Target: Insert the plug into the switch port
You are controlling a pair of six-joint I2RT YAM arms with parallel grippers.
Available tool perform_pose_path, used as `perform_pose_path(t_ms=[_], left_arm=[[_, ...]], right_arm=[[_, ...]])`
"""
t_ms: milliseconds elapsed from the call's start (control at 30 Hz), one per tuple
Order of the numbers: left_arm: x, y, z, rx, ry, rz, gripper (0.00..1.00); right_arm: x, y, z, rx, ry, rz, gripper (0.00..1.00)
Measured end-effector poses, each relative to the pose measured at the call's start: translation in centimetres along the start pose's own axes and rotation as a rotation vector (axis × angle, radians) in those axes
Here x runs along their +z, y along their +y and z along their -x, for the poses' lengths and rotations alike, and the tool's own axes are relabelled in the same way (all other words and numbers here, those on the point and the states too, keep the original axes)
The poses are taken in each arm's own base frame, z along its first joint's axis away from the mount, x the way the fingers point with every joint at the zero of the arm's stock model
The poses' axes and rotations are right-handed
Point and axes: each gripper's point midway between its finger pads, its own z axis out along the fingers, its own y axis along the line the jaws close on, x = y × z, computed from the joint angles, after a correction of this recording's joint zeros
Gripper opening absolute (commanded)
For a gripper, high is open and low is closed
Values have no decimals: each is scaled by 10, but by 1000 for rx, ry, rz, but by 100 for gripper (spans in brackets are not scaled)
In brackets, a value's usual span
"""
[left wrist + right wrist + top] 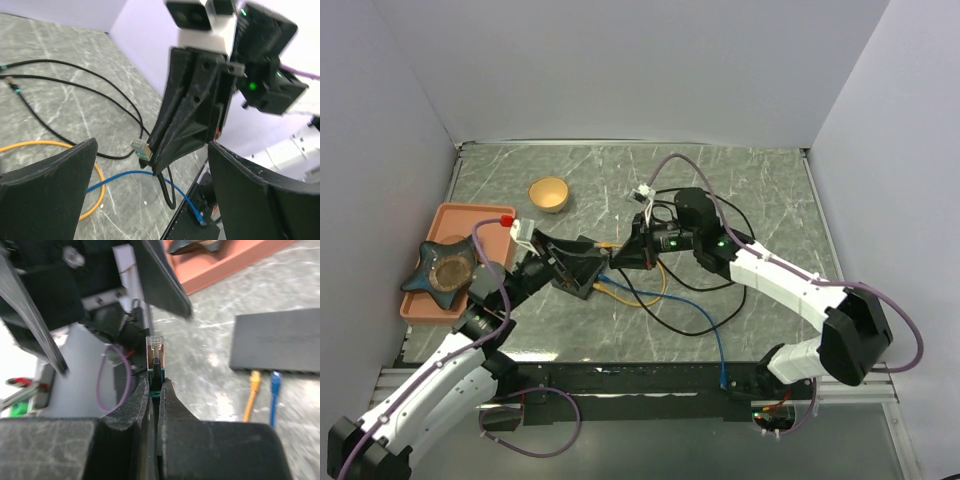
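My right gripper (625, 258) (157, 382) is shut on the plug (155, 347), a clear-tipped connector with a teal collar on a black cable, and holds it well above the table. The switch (280, 340), a flat matte-black box, lies beside the plug, with an orange cable (252, 390) and a blue cable (273, 390) in its sockets. My left gripper (582, 270) (152, 150) is wide open and empty, facing the right gripper. In the left wrist view the plug (141, 148) shows between my fingers. In the top view the left gripper largely covers the switch.
An orange tray (450, 225) with a dark blue star-shaped object (445, 268) stands at the left. A small wooden bowl (549, 193) sits behind. Black (690, 325), orange (655, 297) and blue (705, 320) cables loop over the table's middle.
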Motion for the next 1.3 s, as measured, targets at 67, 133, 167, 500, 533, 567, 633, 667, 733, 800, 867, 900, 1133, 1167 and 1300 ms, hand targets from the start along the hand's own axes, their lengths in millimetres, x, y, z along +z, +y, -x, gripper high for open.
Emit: perform_pose_path(t_ms=[67, 133, 167, 500, 533, 567, 633, 667, 733, 800, 867, 900, 1133, 1167, 1300], left_arm=[[-4, 0, 8, -2, -21, 37, 99], [-8, 1, 16, -5, -41, 76, 99], [-10, 3, 20, -7, -54, 104, 99], [-24, 45, 18, -60, -50, 370, 99], [-24, 50, 14, -70, -39, 393, 99], [-24, 55, 10, -80, -28, 412, 99], [-23, 65, 2, -95, 0, 452, 96], [-23, 70, -2, -99, 12, 471, 96], [-25, 84, -13, -107, 53, 535, 96], [-27, 99, -22, -110, 84, 600, 96], [-30, 115, -31, -106, 112, 669, 96], [-32, 123, -34, -101, 125, 699, 96], [-44, 205, -38, -138, 236, 895, 96], [-46, 216, -37, -148, 251, 907, 96], [-47, 246, -39, -203, 314, 917, 97]], right_arm=[[-5, -3, -3, -8, -1, -46, 0], [-8, -9, -8, -8, 8, -93, 0], [-9, -14, -11, -5, 14, -118, 0], [-17, -53, -43, -13, 107, -395, 0], [-18, -57, -47, -23, 118, -420, 0], [-19, -59, -50, -33, 130, -441, 0], [-21, -64, -56, -54, 154, -480, 0], [-22, -66, -59, -70, 167, -500, 0], [-23, -73, -66, -101, 200, -539, 0], [-21, -82, -73, -129, 240, -567, 0], [-17, -95, -81, -152, 288, -597, 0], [-13, -101, -85, -160, 312, -608, 0], [12, -149, -98, -197, 441, -677, 0], [15, -154, -97, -203, 450, -686, 0], [26, -174, -87, -242, 469, -733, 0]])
